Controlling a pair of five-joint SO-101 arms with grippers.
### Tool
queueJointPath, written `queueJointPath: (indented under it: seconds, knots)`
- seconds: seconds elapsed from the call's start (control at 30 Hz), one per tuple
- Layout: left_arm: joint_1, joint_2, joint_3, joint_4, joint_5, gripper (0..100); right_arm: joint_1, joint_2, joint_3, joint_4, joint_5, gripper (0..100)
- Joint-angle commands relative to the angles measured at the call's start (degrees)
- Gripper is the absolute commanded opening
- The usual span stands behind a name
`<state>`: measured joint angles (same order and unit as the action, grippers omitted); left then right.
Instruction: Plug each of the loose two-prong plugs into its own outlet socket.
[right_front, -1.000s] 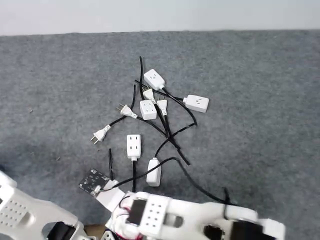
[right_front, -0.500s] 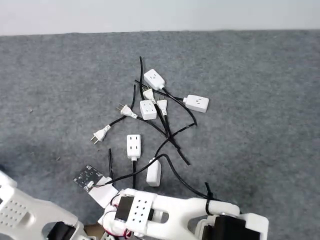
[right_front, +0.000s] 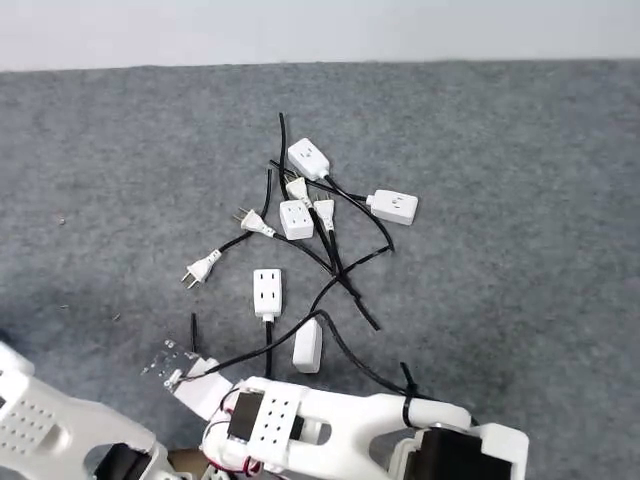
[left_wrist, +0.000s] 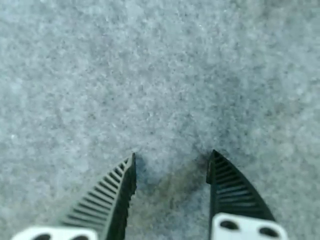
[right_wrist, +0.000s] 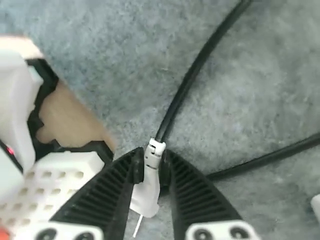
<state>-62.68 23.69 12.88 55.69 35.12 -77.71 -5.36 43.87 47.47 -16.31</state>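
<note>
Right gripper (right_wrist: 152, 159) clamped on a white two-prong plug (right_wrist: 149, 187); left gripper (left_wrist: 173, 156) spread open over bare grey carpet (left_wrist: 160, 60).

The plug is pinched between the right gripper's ridged fingers, its black cord (right_wrist: 192, 82) leading away. It is held near the front edge of the carpet, apart from the nearest socket (right_front: 267, 290). To seat it well, the prongs probably need turning square to that socket's slots, then a straight push. The light socket may slide, so the open left gripper could brace it from behind.

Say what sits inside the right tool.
A white plug sits clamped in the right tool, its black cord leading away. The fingers cover the plug's sides; one prong tip shows.
</note>
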Motion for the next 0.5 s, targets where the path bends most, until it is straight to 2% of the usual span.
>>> queueJointPath:
  seconds: [0.0, 0.13, 0.3, 0.47]
  knots:
    - [2.2, -1.1, 0.1, -0.8, -0.6, 22, 0.7, 3.0, -3.4, 1.7, 4.8, 3.8]
    - [2.2, -1.1, 0.1, -0.8, -0.6, 22, 1.3, 7.3, -8.4, 6.6, 7.5, 4.6]
    - [2.2, -1.1, 0.2, -0.8, -0.6, 22, 1.4, 10.1, -11.3, 10.1, 7.9, 12.5]
    - [2.2, -1.0, 0.2, -0.8, -0.7, 22, 1.2, 10.2, -11.3, 10.1, 7.9, 4.9]
